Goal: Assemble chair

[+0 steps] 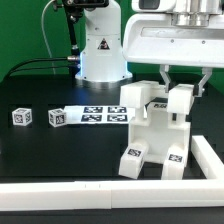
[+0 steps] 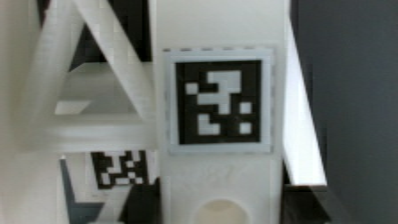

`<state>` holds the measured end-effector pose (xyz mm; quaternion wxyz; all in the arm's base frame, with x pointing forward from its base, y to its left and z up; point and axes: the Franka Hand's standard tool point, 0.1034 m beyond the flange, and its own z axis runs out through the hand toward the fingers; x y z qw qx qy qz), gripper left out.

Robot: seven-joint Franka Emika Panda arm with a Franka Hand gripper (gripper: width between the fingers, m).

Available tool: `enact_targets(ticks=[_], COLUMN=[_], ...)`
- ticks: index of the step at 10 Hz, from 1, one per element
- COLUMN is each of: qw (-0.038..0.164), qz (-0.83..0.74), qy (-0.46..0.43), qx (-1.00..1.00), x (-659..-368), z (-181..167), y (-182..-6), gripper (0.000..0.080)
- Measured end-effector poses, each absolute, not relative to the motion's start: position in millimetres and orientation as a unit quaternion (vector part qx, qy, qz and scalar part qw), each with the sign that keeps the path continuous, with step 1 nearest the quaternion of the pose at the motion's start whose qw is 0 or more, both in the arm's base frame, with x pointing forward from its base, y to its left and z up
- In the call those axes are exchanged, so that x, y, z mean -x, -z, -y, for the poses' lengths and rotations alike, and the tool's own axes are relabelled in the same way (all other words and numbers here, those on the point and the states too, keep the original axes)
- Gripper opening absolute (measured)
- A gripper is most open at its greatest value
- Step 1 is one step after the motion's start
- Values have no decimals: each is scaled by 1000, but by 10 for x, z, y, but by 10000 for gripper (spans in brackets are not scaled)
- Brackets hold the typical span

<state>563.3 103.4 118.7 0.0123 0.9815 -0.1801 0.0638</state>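
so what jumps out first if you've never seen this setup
The chunky white chair stands on the black table toward the exterior view's right, with the gripper straddling its top upright from above. The wrist view has one of its black-and-white tags near the centre. Toward the exterior view's left lie the marker board and two small tagged cubes.

1. We see the chair [image 1: 155, 125] as smooth white plastic with a slight sheen.
2. Its tags [image 2: 221, 98] look to us like matt black-and-white print.
3. We find the table [image 1: 60, 150] matt black.
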Motion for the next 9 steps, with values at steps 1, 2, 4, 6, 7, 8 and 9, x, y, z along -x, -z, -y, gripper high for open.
enact_targets(ticks=[1,2,4,6,7,8,9], qw=[14,20,13,10,9,10,10], qz=[183,181,195,195,196,197,198], qy=[-66,-63,-77,-103,-104,-103,-103], qx=[-981,-981,-978,-975,-975,-975,-975], x=[-5638,-5612,-5692,-5781,-5789,-5794,-5804], z=[-1015,-1016,-989,-1003,-989,-964,-929], y=[-1122,-1018,-990,-1001,-1002,-1004,-1006], gripper=[287,287,287,287,287,295,295])
